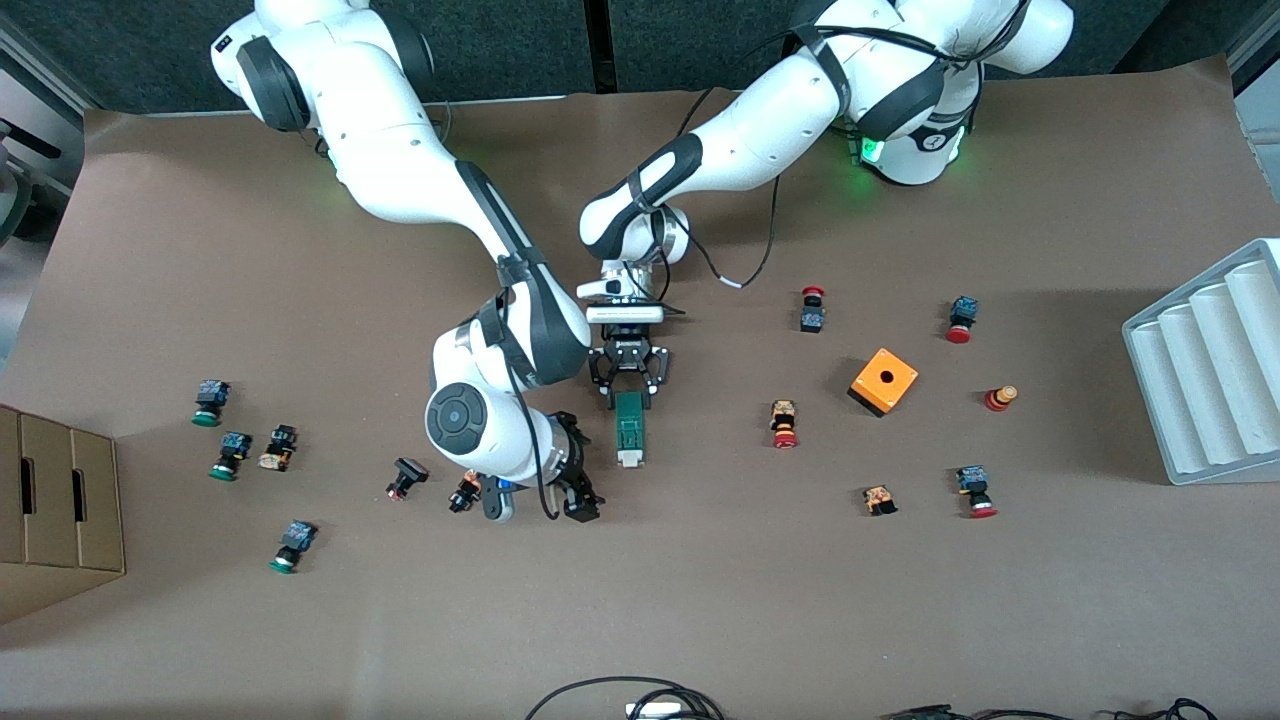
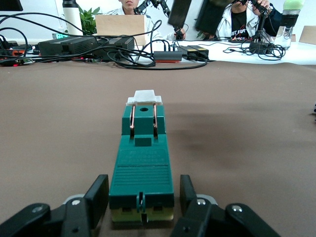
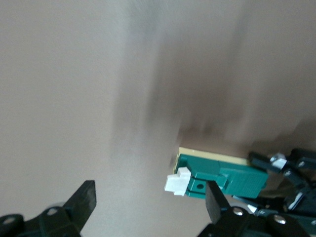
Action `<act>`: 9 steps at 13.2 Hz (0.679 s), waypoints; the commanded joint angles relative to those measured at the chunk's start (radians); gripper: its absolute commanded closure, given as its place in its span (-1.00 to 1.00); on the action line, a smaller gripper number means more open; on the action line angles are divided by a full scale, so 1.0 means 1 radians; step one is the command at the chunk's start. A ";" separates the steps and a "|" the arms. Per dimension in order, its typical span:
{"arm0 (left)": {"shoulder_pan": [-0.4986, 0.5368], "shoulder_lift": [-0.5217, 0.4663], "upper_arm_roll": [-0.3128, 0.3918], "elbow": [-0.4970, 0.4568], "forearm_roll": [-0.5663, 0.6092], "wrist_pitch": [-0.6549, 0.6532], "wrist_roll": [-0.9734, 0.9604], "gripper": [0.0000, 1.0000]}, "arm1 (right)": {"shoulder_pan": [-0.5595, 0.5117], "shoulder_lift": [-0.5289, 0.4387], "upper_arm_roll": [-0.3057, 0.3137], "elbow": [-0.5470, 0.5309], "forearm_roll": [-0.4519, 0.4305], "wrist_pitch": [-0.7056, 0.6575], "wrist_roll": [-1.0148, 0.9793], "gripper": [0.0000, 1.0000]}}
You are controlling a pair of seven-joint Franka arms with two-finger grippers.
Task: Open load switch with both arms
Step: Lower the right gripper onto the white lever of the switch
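Note:
The load switch (image 1: 630,425) is a narrow dark-green block lying flat mid-table, its white lever (image 1: 629,459) at the end nearer the front camera. My left gripper (image 1: 628,392) is down at the switch's other end. In the left wrist view its fingers (image 2: 98,195) stand on either side of the load switch (image 2: 142,168), open, with a narrow gap on each side. My right gripper (image 1: 540,503) is open wide, raised beside the lever end, toward the right arm's end of the table. In the right wrist view the white lever (image 3: 177,183) lies near one finger of the right gripper (image 3: 148,197), untouched.
Small push-buttons (image 1: 465,492) (image 1: 405,477) lie close by the right gripper. More buttons are scattered toward both ends. An orange cube (image 1: 884,380) and a white ribbed rack (image 1: 1205,370) stand toward the left arm's end. A cardboard box (image 1: 55,510) stands at the right arm's end.

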 commanded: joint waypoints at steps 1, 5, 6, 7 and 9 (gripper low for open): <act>-0.020 0.016 0.014 0.025 0.012 -0.016 -0.004 -0.32 | 0.035 0.051 -0.023 0.046 0.062 0.041 0.084 -0.98; -0.020 0.016 0.014 0.025 0.012 -0.016 -0.004 -0.32 | 0.054 0.085 -0.022 0.048 0.094 0.032 0.144 -0.85; -0.020 0.016 0.014 0.025 0.012 -0.016 -0.004 -0.32 | 0.054 0.085 -0.022 0.046 0.105 0.015 0.149 -0.77; -0.020 0.016 0.014 0.025 0.012 -0.016 -0.004 -0.32 | 0.054 0.085 -0.025 0.048 0.115 -0.005 0.150 -0.74; -0.020 0.016 0.014 0.025 0.012 -0.016 -0.004 -0.32 | 0.052 0.085 -0.024 0.048 0.119 -0.011 0.152 -0.74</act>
